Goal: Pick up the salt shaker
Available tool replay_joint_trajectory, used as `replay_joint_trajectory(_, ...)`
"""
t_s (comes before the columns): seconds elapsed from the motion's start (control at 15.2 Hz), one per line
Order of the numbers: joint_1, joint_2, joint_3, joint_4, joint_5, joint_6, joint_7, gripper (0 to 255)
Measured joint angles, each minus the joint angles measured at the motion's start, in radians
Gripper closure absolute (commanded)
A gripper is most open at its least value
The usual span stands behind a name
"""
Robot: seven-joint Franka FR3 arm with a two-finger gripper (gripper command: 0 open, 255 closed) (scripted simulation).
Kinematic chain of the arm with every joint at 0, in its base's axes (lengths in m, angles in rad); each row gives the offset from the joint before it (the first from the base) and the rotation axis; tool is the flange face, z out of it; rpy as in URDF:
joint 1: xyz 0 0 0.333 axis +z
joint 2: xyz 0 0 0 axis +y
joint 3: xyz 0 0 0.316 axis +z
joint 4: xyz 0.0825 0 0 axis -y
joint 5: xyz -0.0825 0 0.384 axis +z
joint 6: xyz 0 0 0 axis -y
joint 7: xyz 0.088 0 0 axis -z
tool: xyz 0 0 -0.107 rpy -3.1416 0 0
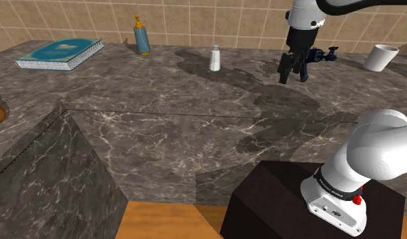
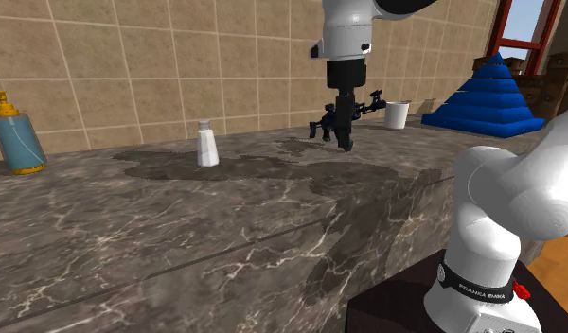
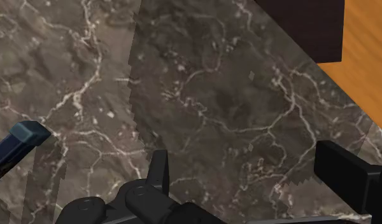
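The wrist view makes the state of the gripper (image 3: 246, 162) plain: its two black fingers (image 3: 159, 170) stand spread wide, with nothing between them but the dark marble countertop (image 3: 202, 95), glossy and veined in white. A dark blue bar-shaped object (image 3: 18, 145), its kind unclear, lies just off to one side of the fingers. Past the counter's edge that view adds a corner of the dark stand (image 3: 304, 25) and orange wood-grain floor (image 3: 368, 57). In the shoulder view the salt shaker (image 1: 215, 58), a small white tapered bottle with a narrower cap, stands upright on the counter well apart from the gripper, toward that view's left. Farther off on that same side are a blue soap dispenser (image 1: 141, 35) with a yellow pump and a flat teal-covered book (image 1: 60, 53). On the gripper's other side sits a plain white cup (image 1: 380, 58). The second exterior view adds a blue stepped pyramid (image 2: 495, 95) beyond the cup, and a tan tiled wall (image 2: 131, 66) behind the shaker
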Motion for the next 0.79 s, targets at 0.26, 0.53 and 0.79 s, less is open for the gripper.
replay_joint_trajectory(0.26, 0.004, 0.087, -0.007, 0.061, 0.011, 0.033, -0.003, 0)
replay_joint_trajectory(0.53, 0.013, 0.238, -0.017, 0.181, 0.035, 0.074, -0.009, 0)
replay_joint_trajectory(0.79, 0.019, 0.38, -0.033, 0.327, 0.061, 0.083, -0.028, 0)
